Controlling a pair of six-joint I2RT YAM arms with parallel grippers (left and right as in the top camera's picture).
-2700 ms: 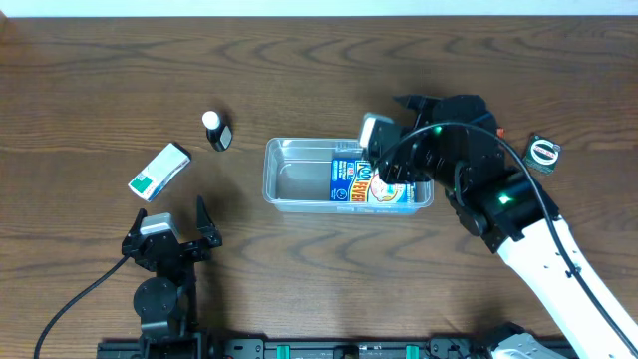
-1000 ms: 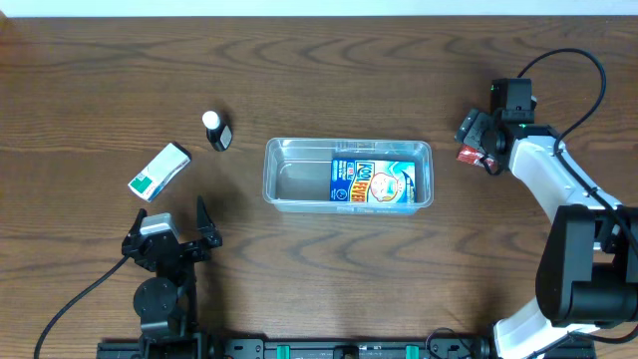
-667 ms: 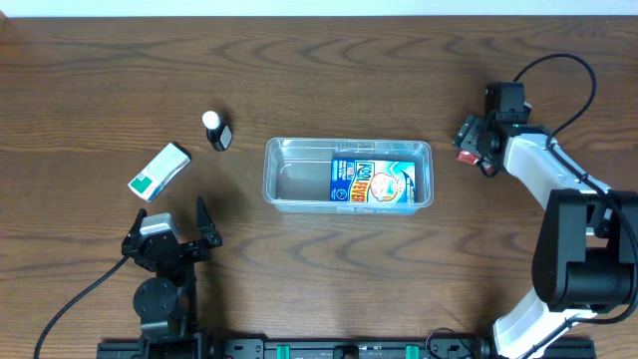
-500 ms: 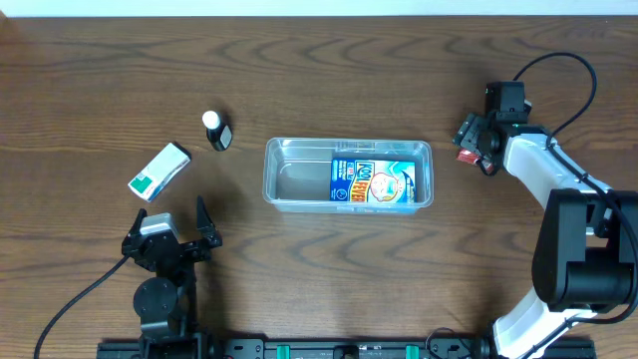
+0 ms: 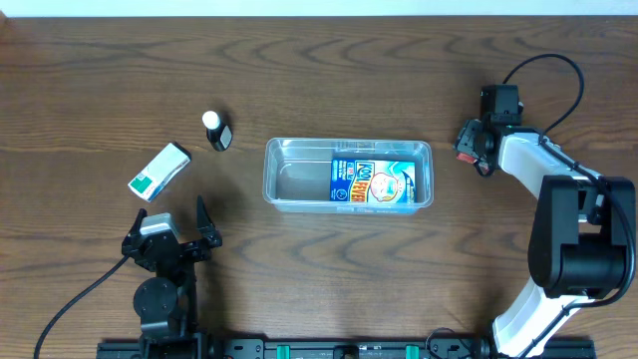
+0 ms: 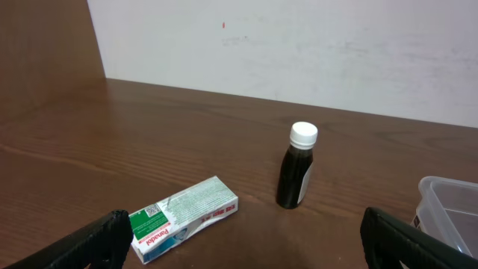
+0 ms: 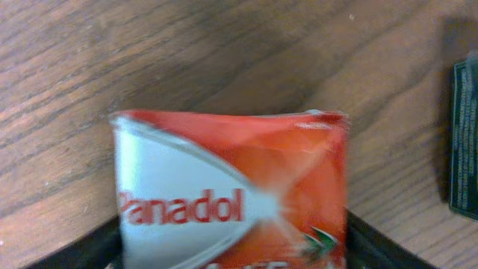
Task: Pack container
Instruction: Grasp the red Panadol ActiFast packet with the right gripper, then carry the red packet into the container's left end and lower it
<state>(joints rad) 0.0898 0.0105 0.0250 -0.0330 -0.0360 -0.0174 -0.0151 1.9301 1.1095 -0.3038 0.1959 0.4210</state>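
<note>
Tabletop with two arms and six loose items. One clear plastic container (image 5: pixel 299 178) lies at the centre of the wooden table (image 5: pixel 319 60), its long side running left to right. One blue Cool Fever packet (image 5: pixel 373 182) lies flat in its right half, and the left half is bare. To the left of the container, well apart from it, one small dark bottle (image 6: pixel 298 175) with a white cap stands upright. One green-and-white box (image 6: pixel 184 217) lies on its side near the bottle. The left gripper (image 5: pixel 167 231) sits at the near edge, fingers spread wide and holding nothing. The right gripper (image 5: pixel 471 152) is right of the container, its fingers flanking one red-and-white Panadol packet (image 7: pixel 231 187) on the table. Whether they press on the packet cannot be told. One dark flat item (image 7: pixel 464 142) lies just beside that packet, cut off by the edge of the right wrist view.
</note>
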